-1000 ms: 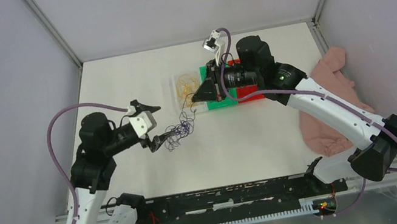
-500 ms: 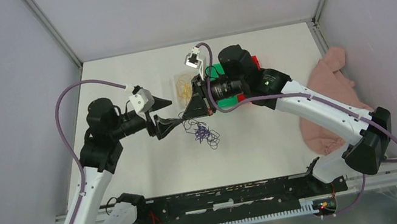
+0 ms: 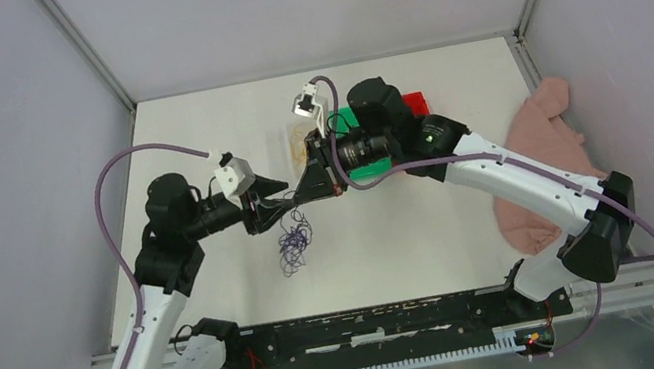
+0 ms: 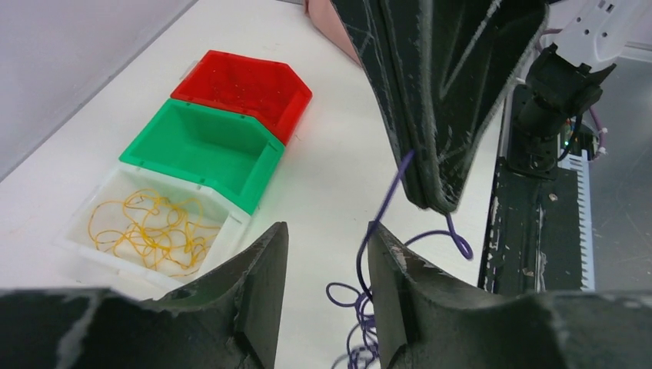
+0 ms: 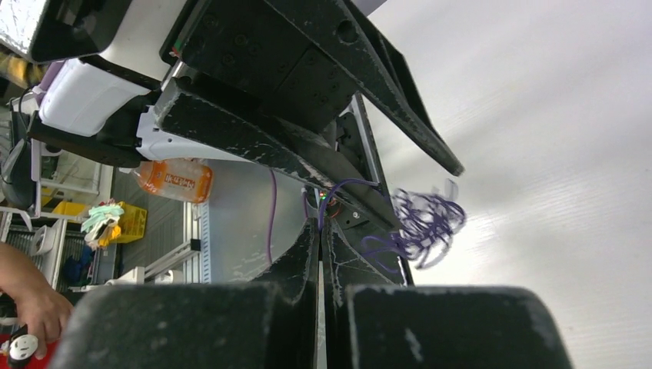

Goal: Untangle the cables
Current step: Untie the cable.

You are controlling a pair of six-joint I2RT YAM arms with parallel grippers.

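Note:
A dark blue-purple cable (image 3: pixel 293 243) hangs in a loose bundle above the table, below where my two grippers meet. My right gripper (image 3: pixel 299 194) is shut on its upper end, and in the right wrist view the strand leaves the pinched tips (image 5: pixel 321 223) while the bundle (image 5: pixel 423 223) dangles blurred beside them. My left gripper (image 4: pixel 327 238) stands open, with the purple strand (image 4: pixel 384 207) running between its jaws close to the right finger (image 4: pixel 400 292). The yellow cable (image 4: pixel 150 231) lies coiled in a white bin (image 4: pixel 223 234).
A green bin (image 4: pixel 200 146) and a red bin (image 4: pixel 246 84) stand in a row to the right of the white one. A pink cloth (image 3: pixel 551 155) lies at the right edge of the table. The black rail (image 3: pixel 378 323) runs along the near edge.
My right gripper has carried the purple cable leftward to the left gripper. The left arm has swung in toward it and its jaws have narrowed around the strand. The bundle has swung back left.

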